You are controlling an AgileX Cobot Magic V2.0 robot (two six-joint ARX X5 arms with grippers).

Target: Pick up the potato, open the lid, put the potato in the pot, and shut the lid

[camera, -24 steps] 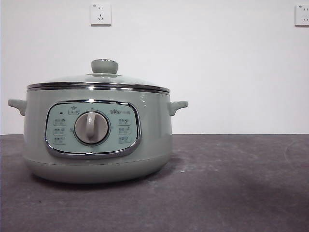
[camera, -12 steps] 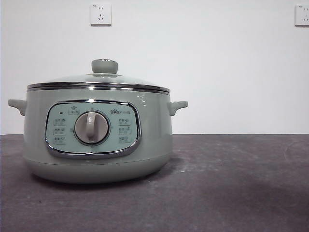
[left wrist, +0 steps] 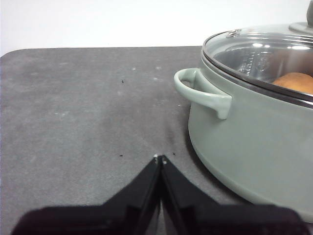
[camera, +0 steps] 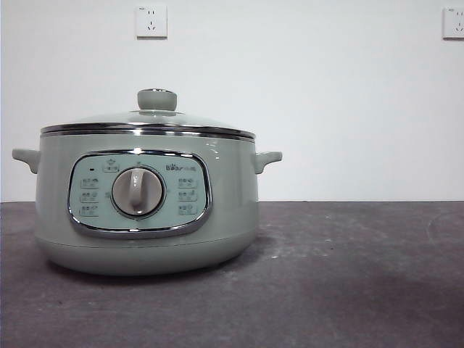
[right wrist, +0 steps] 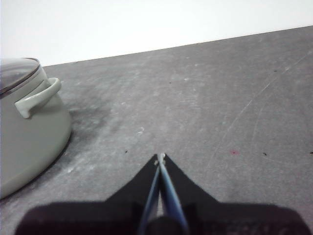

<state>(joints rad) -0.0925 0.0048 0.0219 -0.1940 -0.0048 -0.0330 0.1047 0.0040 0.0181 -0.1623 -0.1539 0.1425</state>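
Observation:
The sage-green pot stands on the dark table, left of centre in the front view. The glass lid with its green knob sits closed on it. In the left wrist view the orange-brown potato shows through the lid, inside the pot. My left gripper is shut and empty, low over the table beside the pot's handle. My right gripper is shut and empty over the table, apart from the pot. Neither gripper shows in the front view.
The dark grey table stretches to the right of the pot. A white wall with two power sockets stands behind it.

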